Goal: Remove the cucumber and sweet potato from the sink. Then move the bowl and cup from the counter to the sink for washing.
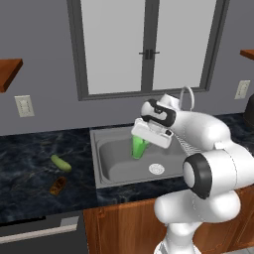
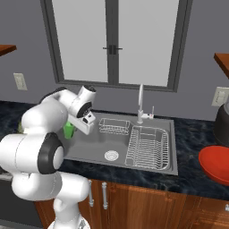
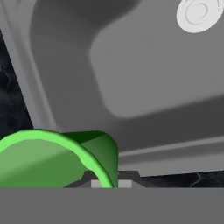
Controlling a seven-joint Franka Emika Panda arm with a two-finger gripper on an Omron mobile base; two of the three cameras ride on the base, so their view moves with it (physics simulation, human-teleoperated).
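Pincer (image 1: 142, 140) clamped on small bright green tapered cup (image 1: 139, 147) above grey steel sink (image 1: 119, 168); early release could tip it onto the basin below.

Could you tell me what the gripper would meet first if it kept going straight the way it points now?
Probably the grey floor of the sink. The gripper, shut on the cup, points down into the basin, short of the white drain; depth is hard to judge.

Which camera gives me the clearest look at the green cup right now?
The left base view: the cup hangs in the gripper over the sink. In the right base view the arm hides most of it; the hand view crops it to its rim.
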